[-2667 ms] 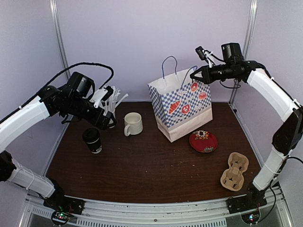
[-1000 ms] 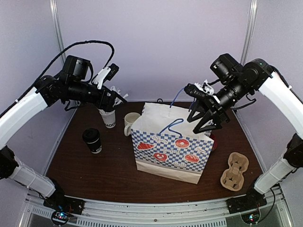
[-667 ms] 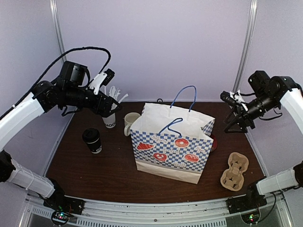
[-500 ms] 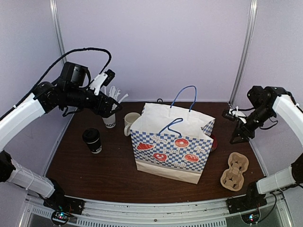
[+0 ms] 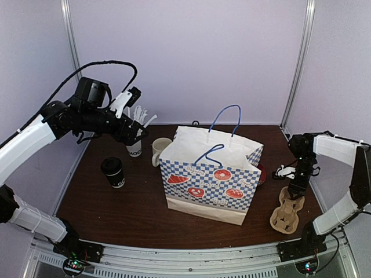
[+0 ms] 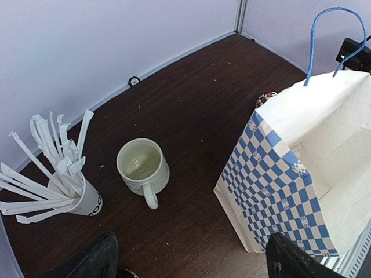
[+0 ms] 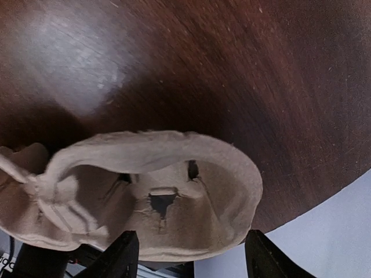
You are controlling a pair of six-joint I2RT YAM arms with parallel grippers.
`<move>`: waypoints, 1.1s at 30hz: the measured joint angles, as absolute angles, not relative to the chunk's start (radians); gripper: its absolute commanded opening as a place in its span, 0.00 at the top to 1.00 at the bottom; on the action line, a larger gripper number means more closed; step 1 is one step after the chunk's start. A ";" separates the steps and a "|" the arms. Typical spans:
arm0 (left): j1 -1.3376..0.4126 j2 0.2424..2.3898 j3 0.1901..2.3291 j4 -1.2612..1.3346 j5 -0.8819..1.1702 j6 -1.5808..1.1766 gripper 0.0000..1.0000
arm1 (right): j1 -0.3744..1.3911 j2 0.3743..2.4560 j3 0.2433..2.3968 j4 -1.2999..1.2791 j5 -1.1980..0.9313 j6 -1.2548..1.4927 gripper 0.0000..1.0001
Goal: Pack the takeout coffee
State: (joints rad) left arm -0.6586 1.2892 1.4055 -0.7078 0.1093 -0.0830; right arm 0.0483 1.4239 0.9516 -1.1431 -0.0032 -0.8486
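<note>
The takeout coffee (image 5: 113, 172), a black paper cup with a black lid, stands alone on the left of the brown table (image 5: 145, 214). My left gripper (image 5: 138, 132) hovers high over the back left, above the cup of straws, well clear of the coffee. Its dark fingers (image 6: 98, 260) are spread wide and open (image 6: 194, 260) with only table between them. The checked paper bag (image 5: 211, 174) stands open-topped at the middle. My right gripper (image 5: 291, 190) hangs low over the pulp cup carrier (image 5: 288, 209), open (image 7: 191, 255), its fingers either side of one well (image 7: 174, 197).
A cream mug (image 5: 163, 152) and a cup of white straws (image 5: 134, 147) stand behind the coffee, both also in the left wrist view (image 6: 142, 167) (image 6: 75, 194). A red round box peeks out behind the bag. The carrier lies close to the table's right front edge.
My right gripper has left the bag's top and swung right and down onto the cup carrier. The bag has moved toward the table's front. The left arm has barely shifted.
</note>
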 measured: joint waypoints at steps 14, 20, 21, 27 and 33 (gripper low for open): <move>-0.659 1.291 1.398 -0.708 0.106 -0.083 0.08 | 0.032 1.637 0.927 -0.884 0.278 -0.799 0.42; -0.659 1.291 1.395 -0.708 0.106 -0.083 0.08 | 0.032 1.752 1.119 -0.833 0.279 -0.726 0.41; -0.659 1.291 1.395 -0.708 0.106 -0.083 0.08 | 0.032 1.772 1.161 -0.831 0.266 -0.707 0.41; -0.659 1.291 1.395 -0.715 0.106 -0.084 0.08 | 0.033 1.859 1.295 -0.815 0.197 -0.635 0.41; -0.659 1.290 1.395 -0.736 0.105 -0.084 0.07 | 0.032 1.810 1.290 -0.873 0.162 -0.601 0.41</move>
